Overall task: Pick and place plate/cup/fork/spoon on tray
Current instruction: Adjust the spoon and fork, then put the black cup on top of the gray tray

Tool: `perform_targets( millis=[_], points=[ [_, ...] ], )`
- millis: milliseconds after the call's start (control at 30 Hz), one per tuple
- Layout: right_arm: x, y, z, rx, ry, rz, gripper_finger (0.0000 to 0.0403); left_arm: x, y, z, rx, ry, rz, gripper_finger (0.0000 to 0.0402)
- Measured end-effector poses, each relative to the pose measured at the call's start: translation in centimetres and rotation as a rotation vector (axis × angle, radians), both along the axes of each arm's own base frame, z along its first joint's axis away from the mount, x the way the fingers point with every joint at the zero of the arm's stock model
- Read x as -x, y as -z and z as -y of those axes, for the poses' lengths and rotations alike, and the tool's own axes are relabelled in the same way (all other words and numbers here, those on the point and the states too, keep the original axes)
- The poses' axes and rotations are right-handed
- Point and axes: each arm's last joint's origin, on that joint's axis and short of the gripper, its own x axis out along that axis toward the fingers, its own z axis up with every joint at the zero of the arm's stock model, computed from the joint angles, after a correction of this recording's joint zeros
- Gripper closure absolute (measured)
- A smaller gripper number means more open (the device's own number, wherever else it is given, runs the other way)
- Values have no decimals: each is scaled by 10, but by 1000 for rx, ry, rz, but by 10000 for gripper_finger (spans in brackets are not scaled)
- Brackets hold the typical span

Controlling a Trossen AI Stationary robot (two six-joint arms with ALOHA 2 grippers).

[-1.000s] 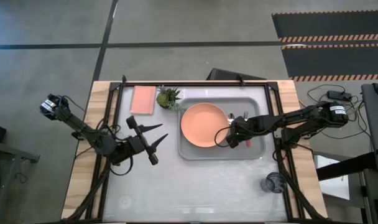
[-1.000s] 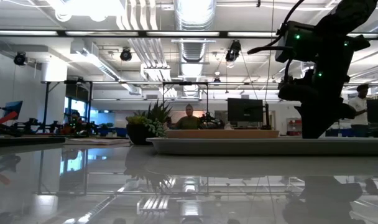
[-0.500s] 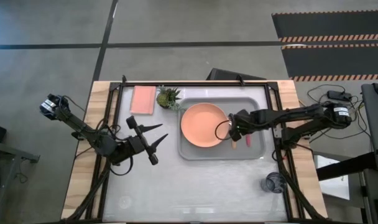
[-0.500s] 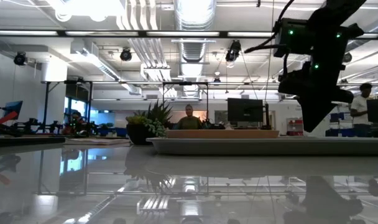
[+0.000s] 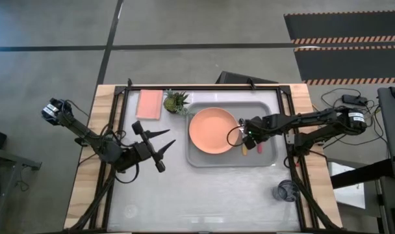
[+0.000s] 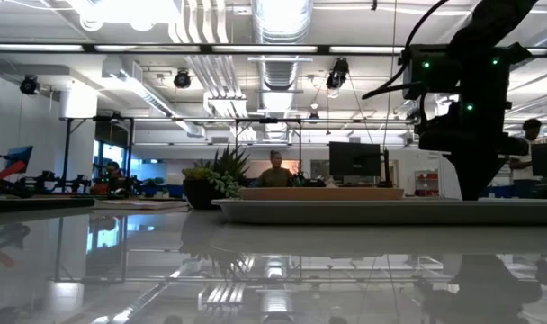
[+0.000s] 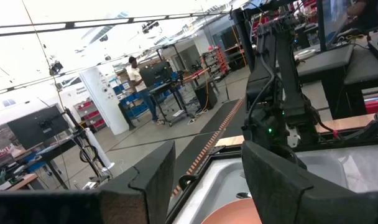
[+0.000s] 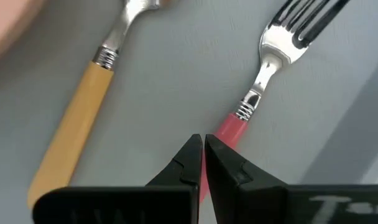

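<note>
The salmon-orange plate [image 5: 213,130] lies in the light grey tray [image 5: 199,160]. To its right in the tray lie the orange-handled spoon [image 8: 83,106] and the pink-red-handled fork [image 8: 263,74], side by side. My right gripper [image 8: 204,155] hangs over the tray with its fingers shut, their tips above the fork's handle; it also shows in the high view [image 5: 247,138]. The dark cup [image 5: 286,192] stands on the table near the near right corner. My left gripper [image 5: 160,149] waits open and empty left of the tray. My right gripper points down with its shut fingertips over the fork's pink-red handle [image 8: 229,127], near the metal neck. The fork lies flat on the tray. I cannot tell whether the tips touch the handle.
A pink rectangular pad [image 5: 149,104] and a small potted plant [image 5: 177,102] stand at the table's far edge, left of the tray. Bare tabletop lies between the tray and the near edge. A person [image 6: 274,171] shows in the room behind.
My right gripper has moved a little sideways and turned slightly over the fork and spoon. The plate, fork, spoon and cup have stayed where they were.
</note>
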Motion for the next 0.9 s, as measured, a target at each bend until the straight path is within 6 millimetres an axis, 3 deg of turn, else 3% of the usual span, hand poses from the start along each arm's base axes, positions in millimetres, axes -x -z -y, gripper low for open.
perform_targets(
  millis=[533, 733, 900],
  points=[
    [3, 3, -1, -5, -4, -16, 394, 0, 0, 0, 0, 0, 0, 233],
    [-5, -23, -1, -3, -27, 14, 394, 0, 0, 0, 0, 0, 0, 233],
    [-14, -55, -13, -50, -51, 105, 394, 0, 0, 0, 0, 0, 0, 233]
  ],
)
